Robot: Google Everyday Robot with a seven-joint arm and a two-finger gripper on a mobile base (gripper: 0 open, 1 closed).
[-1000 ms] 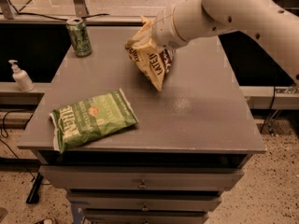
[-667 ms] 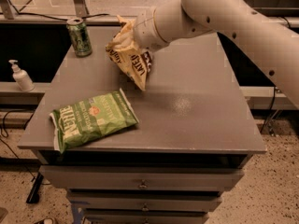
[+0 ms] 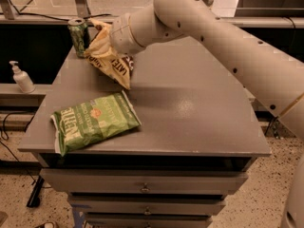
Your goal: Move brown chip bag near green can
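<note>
Two bags are in front of you. Nearest is the green chip bag (image 3: 95, 122), which lies flat by the front left corner of the grey table (image 3: 190, 108), its white lettering facing up. Below the table's front edge you can see a stack of drawers (image 3: 142, 189).

Further back, left of the table's middle, the brown chip bag (image 3: 111, 63) hangs tilted. Its crumpled top is up at the arm's end and its cream lower corner, with the dark lettering, points down at the tabletop. You cannot tell whether that corner touches the surface.

Your gripper (image 3: 103, 32) is at the top of this bag, largely hidden by the crinkled foil, and it is clamped on the bag and carrying it. The pale arm (image 3: 213, 27) reaches in from the right and crosses the back of the table.

Just beside the bag's left edge, the green can (image 3: 78, 36) stands upright at the back left corner. You cannot tell whether bag and can touch.

Off the table to the left, a white pump bottle (image 3: 21, 77) stands on a lower ledge.
</note>
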